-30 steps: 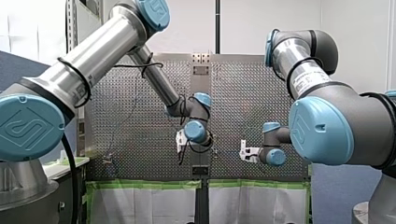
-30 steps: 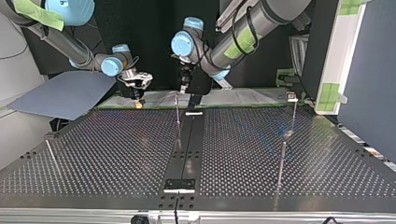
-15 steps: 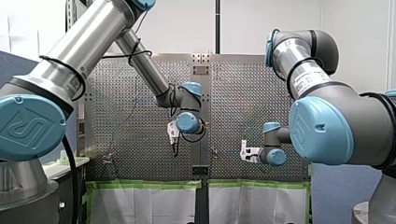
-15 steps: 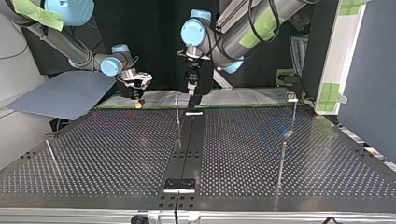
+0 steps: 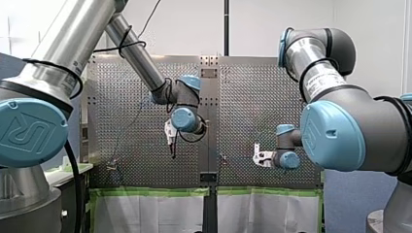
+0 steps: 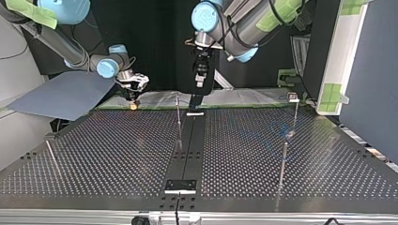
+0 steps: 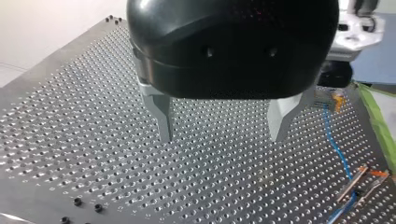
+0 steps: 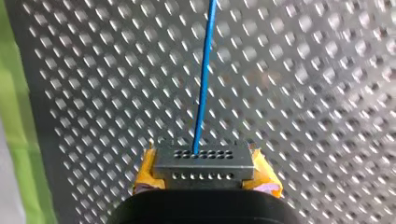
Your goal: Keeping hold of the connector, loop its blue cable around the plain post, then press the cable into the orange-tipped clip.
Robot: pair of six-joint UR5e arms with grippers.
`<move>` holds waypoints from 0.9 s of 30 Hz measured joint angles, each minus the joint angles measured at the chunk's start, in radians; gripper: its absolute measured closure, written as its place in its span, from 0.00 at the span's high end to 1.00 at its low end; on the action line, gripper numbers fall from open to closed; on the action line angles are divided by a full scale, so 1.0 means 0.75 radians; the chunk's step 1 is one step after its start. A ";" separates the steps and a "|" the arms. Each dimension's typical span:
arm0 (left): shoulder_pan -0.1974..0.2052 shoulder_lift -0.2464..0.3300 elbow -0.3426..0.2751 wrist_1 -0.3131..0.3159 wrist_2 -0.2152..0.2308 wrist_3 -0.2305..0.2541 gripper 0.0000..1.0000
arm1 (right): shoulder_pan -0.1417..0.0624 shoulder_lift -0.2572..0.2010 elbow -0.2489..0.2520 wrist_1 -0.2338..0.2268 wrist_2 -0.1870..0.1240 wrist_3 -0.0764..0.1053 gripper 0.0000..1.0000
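Observation:
In the right wrist view my right gripper [image 8: 203, 179] is shut on a grey connector [image 8: 203, 163], clamped between its yellow pads [image 8: 145, 175]. The blue cable [image 8: 204, 88] runs straight out of the connector over the perforated table. The left wrist view shows my left gripper [image 7: 223, 133] open, its metal fingers [image 7: 162, 116] apart above bare plate. Off to its side the blue cable [image 7: 337, 151] leads from the held connector [image 7: 327, 98] to the orange-tipped clip [image 7: 370, 179]. The orange-tipped clip stands near the top view's middle, beside my left gripper [image 6: 195, 99].
Other thin posts [image 6: 284, 161] rise from the perforated table [image 6: 117, 154] at the top view's right and left. A black strip [image 6: 187, 145] runs down the table's middle. Green tape [image 7: 380, 126] lines the edge beside the clip.
My left arm has risen and swung toward the front view's left, away from the centre strip. My right gripper has shifted slightly with the connector still held.

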State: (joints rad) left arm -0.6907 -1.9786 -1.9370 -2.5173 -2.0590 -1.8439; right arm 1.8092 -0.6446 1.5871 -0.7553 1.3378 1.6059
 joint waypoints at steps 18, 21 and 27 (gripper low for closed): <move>0.005 0.240 -0.241 0.051 -0.003 -0.036 1.00 | -0.005 -0.192 0.048 0.116 0.085 0.042 0.00; 0.005 0.279 -0.279 0.051 -0.004 -0.041 1.00 | -0.004 -0.196 0.051 0.112 0.081 0.055 0.00; 0.005 0.357 -0.357 0.051 -0.003 -0.043 1.00 | -0.004 -0.197 0.052 0.112 0.084 0.058 0.00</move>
State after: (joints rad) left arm -0.6866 -1.7110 -2.2048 -2.4791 -2.0613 -1.8760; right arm 1.8064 -0.7923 1.6262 -0.6713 1.4006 1.6496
